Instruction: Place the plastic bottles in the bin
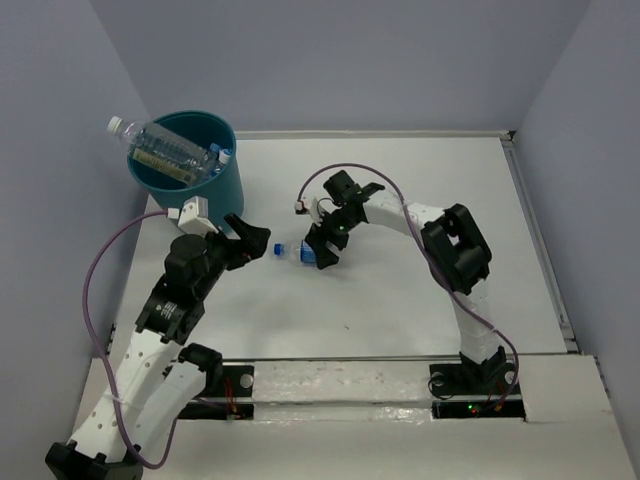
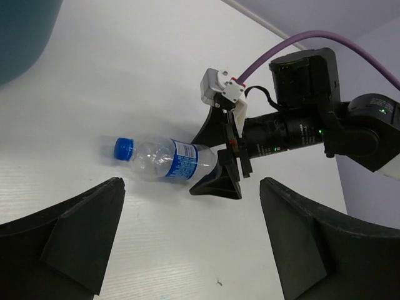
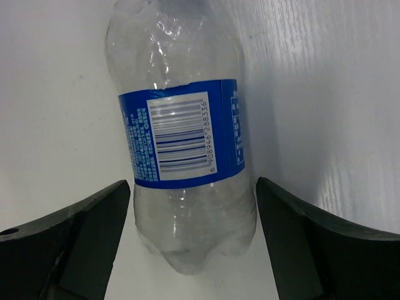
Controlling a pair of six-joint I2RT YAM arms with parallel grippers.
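Note:
A small clear bottle (image 1: 296,253) with a blue cap and blue label lies on its side on the white table. It also shows in the left wrist view (image 2: 164,160) and the right wrist view (image 3: 184,137). My right gripper (image 1: 323,248) is open, and its fingers (image 3: 81,244) straddle the bottle's base with thin gaps on both sides. My left gripper (image 1: 249,243) is open and empty, just left of the bottle's cap. The teal bin (image 1: 222,185) stands at the far left with several bottles in it. One larger cream-labelled bottle (image 1: 165,148) lies across its rim.
Purple walls close in the table on three sides. A raised rail (image 1: 540,240) runs along the table's right edge. The left arm's purple cable (image 1: 95,280) loops out to the left. The bin's edge (image 2: 22,37) shows at the top left of the left wrist view.

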